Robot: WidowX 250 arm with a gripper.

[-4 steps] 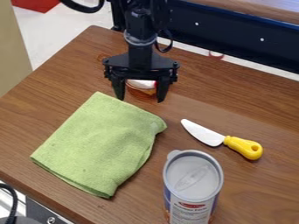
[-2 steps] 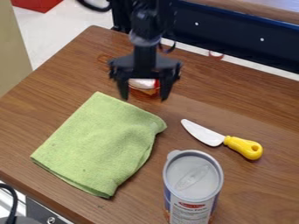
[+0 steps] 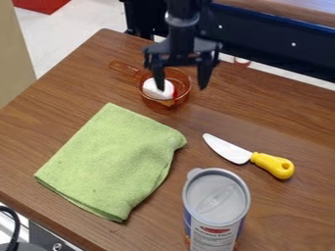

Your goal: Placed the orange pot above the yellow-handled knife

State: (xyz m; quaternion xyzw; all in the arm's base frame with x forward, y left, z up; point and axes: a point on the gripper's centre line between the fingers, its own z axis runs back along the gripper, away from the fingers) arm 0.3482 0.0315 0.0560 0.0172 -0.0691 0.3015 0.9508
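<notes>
Your pincer [image 3: 182, 88] hangs with its two fingers well apart and nothing between them that you can call held. One fingertip shows over the inside of the orange pot [image 3: 180, 101], by the white piece [image 3: 156, 88] lying in it; the other shows out past the pot's right rim in the view. That straddle looks meant for the near-right wall, so you can probably close on the wall rather than span the whole pot. You can't tell from here whether either finger touches it.

The pot stands upright on the table [image 3: 288, 115], just under and a little left of the pincer, its handle [image 3: 124, 68] pointing up and left, away from your grip. It is not yet at its goal: the yellow-handled knife [image 3: 239, 156] lies down and right of the pincer, blade end nearer you, and you likely want the stretch of wood between the two, just above the knife in the view.

Watch the white piece: if your inner finger presses it, the grip may go crooked, and a tilt could roll it out. Down-left of the pincer lies the green cloth [image 3: 111, 162], off your likely path. The can [image 3: 216, 201] stands farther down, beyond the knife, so it only matters if you overshoot.
</notes>
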